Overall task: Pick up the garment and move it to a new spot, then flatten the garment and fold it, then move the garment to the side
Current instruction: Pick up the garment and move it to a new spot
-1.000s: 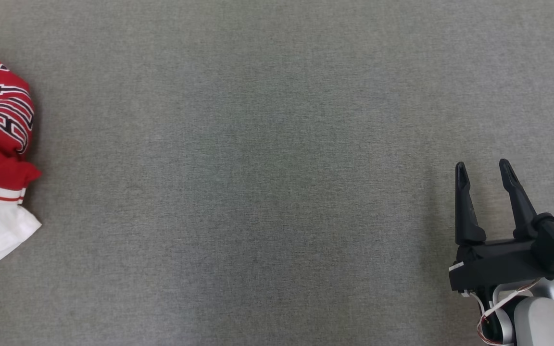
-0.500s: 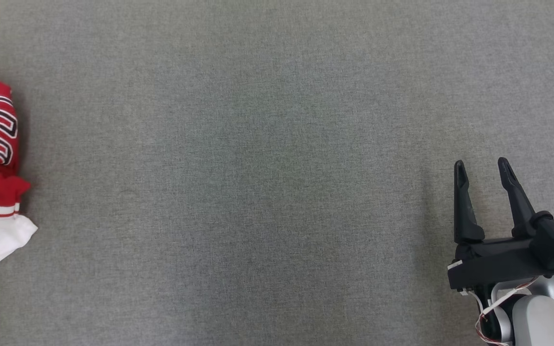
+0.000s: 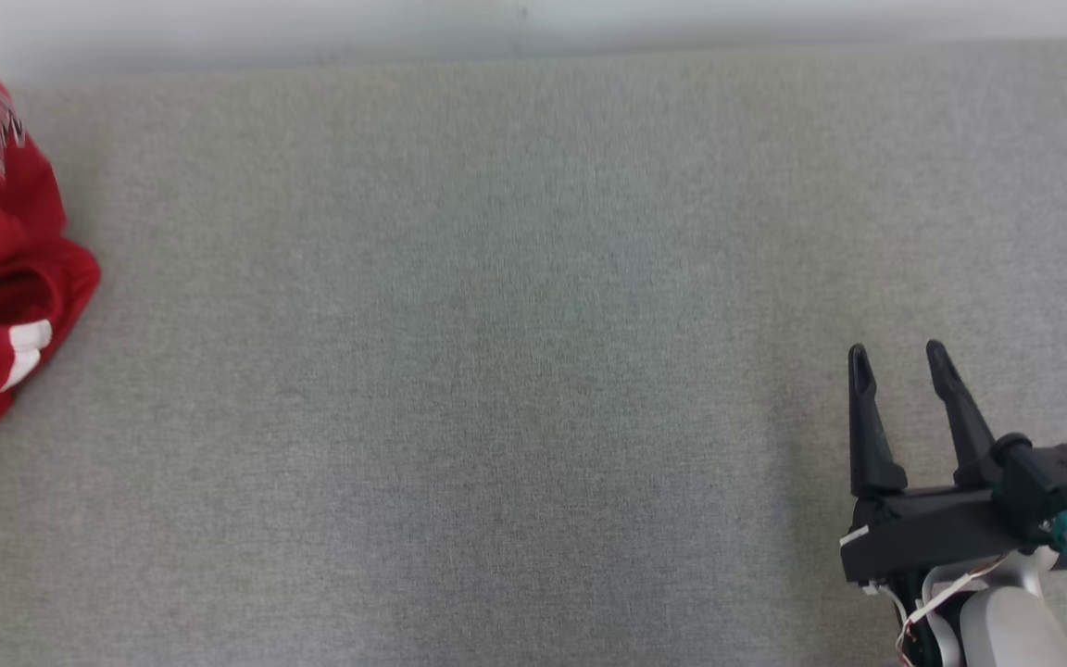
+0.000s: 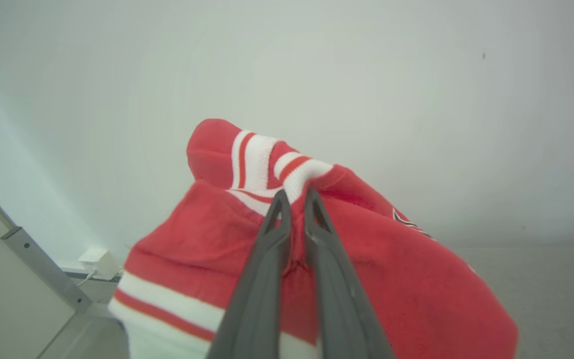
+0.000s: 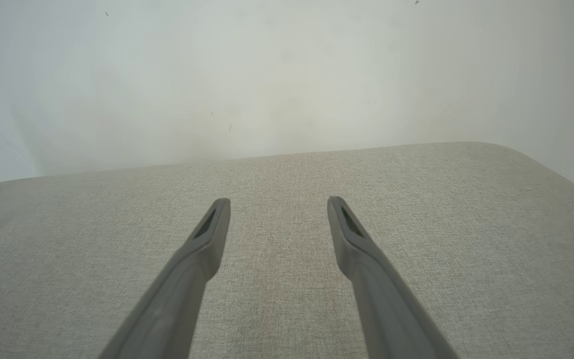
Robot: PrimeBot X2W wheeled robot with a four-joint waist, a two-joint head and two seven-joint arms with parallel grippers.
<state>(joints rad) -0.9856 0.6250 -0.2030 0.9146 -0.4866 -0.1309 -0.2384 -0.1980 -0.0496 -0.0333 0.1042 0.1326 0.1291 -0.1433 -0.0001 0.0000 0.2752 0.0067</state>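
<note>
The garment [image 3: 6,269] is a red jersey with white and red striped trim, bunched at the far left edge of the head view on the grey cushion [image 3: 515,371]. In the left wrist view my left gripper [image 4: 295,195] is shut on the garment [image 4: 207,244], its two fingers pinching a raised fold by the striped trim. My right gripper [image 3: 898,359] stands open over bare cushion at the lower right, nothing between its fingers; its wrist view shows the same open gripper [image 5: 278,205].
The cushion's far edge meets a pale wall [image 3: 533,23] at the top of the head view. A metal frame rail [image 4: 43,267] and a small white box [image 4: 98,262] lie past the cushion's left end.
The camera has tilted up, bringing the wall and cushion edge into view. The garment has bunched and risen at the left; only part of the lettering still faces the camera. My right gripper holds its pose.
</note>
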